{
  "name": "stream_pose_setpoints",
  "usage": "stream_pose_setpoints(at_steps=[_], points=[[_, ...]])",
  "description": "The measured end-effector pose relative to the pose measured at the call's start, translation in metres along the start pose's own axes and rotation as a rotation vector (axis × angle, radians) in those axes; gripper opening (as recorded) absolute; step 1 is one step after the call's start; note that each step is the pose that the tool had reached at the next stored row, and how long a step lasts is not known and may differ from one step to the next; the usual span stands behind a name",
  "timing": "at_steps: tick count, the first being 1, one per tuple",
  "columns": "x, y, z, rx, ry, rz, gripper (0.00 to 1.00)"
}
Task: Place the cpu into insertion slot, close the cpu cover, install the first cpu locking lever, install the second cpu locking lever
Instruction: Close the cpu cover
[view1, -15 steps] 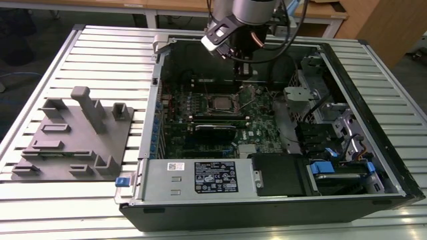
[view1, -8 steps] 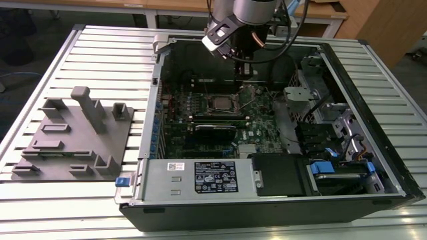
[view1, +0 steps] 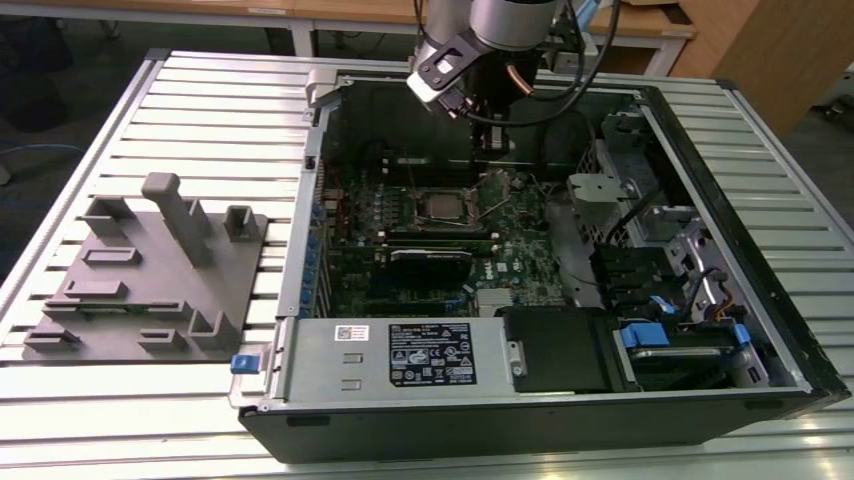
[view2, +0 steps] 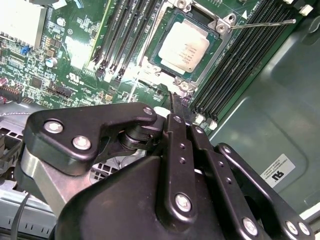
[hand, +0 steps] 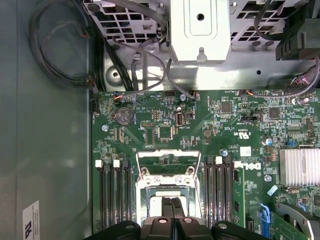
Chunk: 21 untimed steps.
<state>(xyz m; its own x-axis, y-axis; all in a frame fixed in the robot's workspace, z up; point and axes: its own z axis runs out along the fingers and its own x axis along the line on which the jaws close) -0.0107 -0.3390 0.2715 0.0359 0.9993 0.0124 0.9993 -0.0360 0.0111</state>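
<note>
1 cpu (view1: 438, 203) sits in the 1 insertion slot (view2: 216, 47), mid-frame in exterior view. 1 cpu cover (hand: 167, 161) looks tipped up just beside it. 1 gripper (view1: 490, 135), upper-middle of exterior view, has 2 fingers (hand: 166, 207) pressed together w/ nothing between, tips near slot edge.

cpu (view2: 182, 47) in insertion slot (view2: 205, 68), cover (hand: 168, 153) raised

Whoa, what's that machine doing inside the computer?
A robot arm is reaching into an open computer case. The cpu already lies in the insertion slot on the green motherboard. The arm's tool, fingers together and apparently holding nothing, hovers above and to one side of the chip. The cpu cover looks flipped open, not yet closed.
</note>
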Motion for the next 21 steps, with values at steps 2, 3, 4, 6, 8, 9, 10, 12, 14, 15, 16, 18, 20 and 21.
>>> stream_pose_setpoints(at_steps=[2, 3, 4, 6, 8, 9, 10, 12, 14, 15, 16, 18, 20, 21], points=[[0.0000, 0.0008, 0.0000, 0.0000, 0.0000, 0.000, 0.10], [0.0000, 0.0010, 0.0000, 0.0000, 0.0000, 0.000, 0.10], [0.0000, 0.0012, 0.0000, 0.0000, 0.0001, 0.000, 0.10], [0.0001, 0.0016, 0.0000, 0.0000, 0.0001, 0.000, 0.10], [0.0001, 0.0025, 0.0000, 0.0000, 0.0000, 0.000, 0.10], [0.0001, 0.0027, 0.0001, 0.0000, 0.0001, 0.000, 0.10], [0.0001, 0.0027, 0.0000, 0.0000, 0.0000, 0.000, 0.10], [0.0001, 0.0028, 0.0000, 0.0000, 0.0000, 0.000, 0.10], [0.0001, 0.0033, 0.0001, 0.0000, 0.0001, 0.000, 0.10], [0.0002, 0.0038, 0.0001, 0.0000, 0.0002, 0.000, 0.10], [0.0002, 0.0045, 0.0001, -0.0001, 0.0001, 0.000, 0.10], [0.0002, 0.0062, 0.0002, -0.0001, 0.0001, 0.000, 0.10], [0.0003, 0.0081, 0.0003, 0.0000, 0.0001, 0.000, 0.10], [0.0003, 0.0091, 0.0003, 0.0000, 0.0001, 0.000, 0.10]])
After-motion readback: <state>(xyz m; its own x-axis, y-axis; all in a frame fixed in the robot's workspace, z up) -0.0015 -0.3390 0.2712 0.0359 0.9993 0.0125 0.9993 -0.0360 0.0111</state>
